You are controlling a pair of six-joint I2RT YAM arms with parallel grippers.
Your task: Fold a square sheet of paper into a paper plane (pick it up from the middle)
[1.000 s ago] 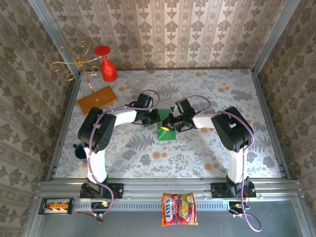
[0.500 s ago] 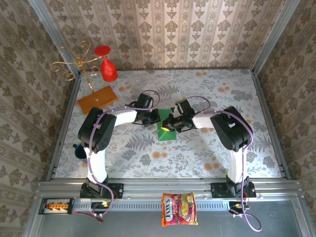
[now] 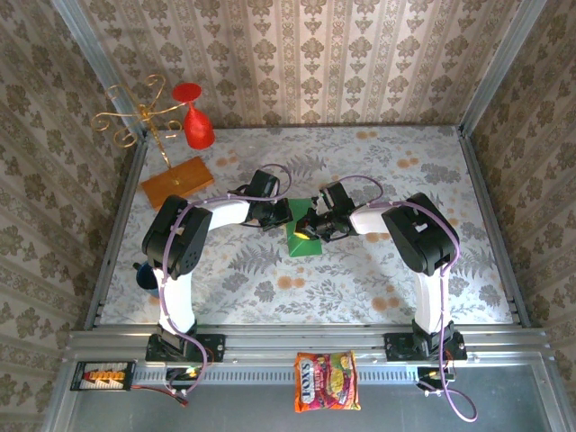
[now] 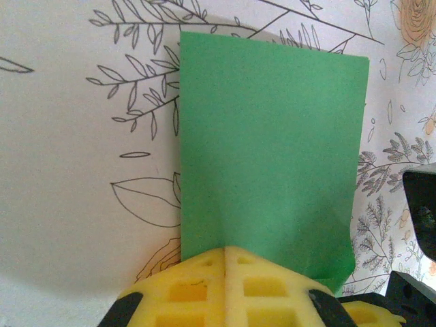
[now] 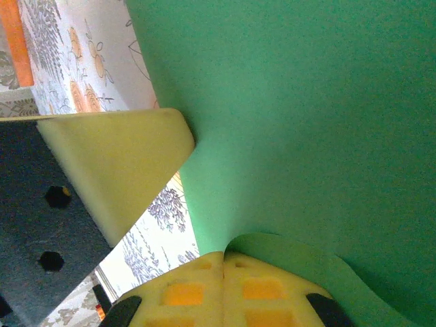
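Arms both rise from the near edge with elbows bent outward and forearms turned inward, so the wrists meet low over the middle of the floral-patterned table (image 3: 405, 180). The left gripper (image 3: 277, 216) comes in from the left and the right gripper (image 3: 312, 225) from the right, nearly touching. Each has its yellow foam pads pressed together, pinching an edge of the thin bright green paper sheet (image 3: 304, 241), which lies at the table's centre just beneath them. From the left wrist the sheet looks like a plain, straight-edged rectangle lying flat, puckered slightly at the pinch. From the right wrist its edge curls up in a wave beside the pads.
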